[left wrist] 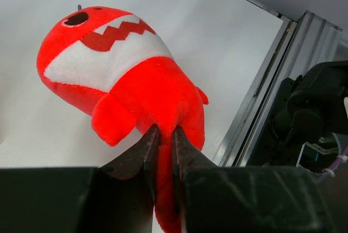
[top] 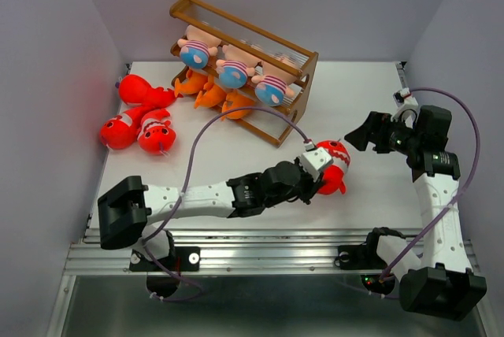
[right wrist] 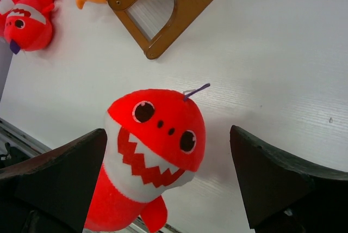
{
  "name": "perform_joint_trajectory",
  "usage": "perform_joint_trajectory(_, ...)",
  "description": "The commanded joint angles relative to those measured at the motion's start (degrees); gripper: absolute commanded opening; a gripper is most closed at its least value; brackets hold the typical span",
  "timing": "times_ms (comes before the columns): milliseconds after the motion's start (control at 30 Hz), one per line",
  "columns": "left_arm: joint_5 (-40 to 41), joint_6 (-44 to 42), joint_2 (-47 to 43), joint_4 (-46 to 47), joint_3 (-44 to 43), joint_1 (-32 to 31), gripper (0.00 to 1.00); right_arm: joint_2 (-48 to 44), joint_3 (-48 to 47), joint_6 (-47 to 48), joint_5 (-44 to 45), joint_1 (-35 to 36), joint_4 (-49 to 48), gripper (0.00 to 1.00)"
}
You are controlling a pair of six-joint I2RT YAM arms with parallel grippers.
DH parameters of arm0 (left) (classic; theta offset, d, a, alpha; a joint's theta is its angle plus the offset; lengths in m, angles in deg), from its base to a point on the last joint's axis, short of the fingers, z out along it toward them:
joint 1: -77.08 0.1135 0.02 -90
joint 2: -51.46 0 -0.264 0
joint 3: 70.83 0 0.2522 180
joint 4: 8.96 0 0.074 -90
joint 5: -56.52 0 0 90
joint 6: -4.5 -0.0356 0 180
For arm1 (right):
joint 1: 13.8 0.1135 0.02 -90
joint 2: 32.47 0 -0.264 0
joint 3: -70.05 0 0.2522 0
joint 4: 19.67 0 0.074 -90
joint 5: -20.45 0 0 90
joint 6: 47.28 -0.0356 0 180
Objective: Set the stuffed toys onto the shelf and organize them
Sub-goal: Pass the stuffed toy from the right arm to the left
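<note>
About 6 plush [top: 228,77] are already sitting on the wooden shelf [top: 236,24] while 3 red sharks [top: 138,120] are lying loose at the left of the table [top: 394,195], so the job is looking roughly half done. The left gripper [left wrist: 163,135] is pinching a 4th red shark [top: 337,165] by its tail, jaws nearly together, over the table's near middle. The right gripper [top: 358,136] is hanging wide open nearby, holding nothing.
</note>
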Motion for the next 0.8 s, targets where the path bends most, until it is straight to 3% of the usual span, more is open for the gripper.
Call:
perform_joint_trajectory(0,-0.9,-1.0,-6.9,0.9,2.1,-0.3,0.0,-1.1,-2.7,2.2,-1.8,-0.3,-2.6,1.0)
perform_joint_trajectory(433,1.2,-2.5,-20.5,-6.3,9.0,-0.3,0.0,-1.2,-1.1,4.5,-1.0,-0.3,-3.1,1.0)
perform_joint_trajectory(767,3.2,-5.9,-25.8,-10.4,5.4,-0.3,0.0,2.1,3.3,11.4,-5.4,-0.3,-4.4,1.0)
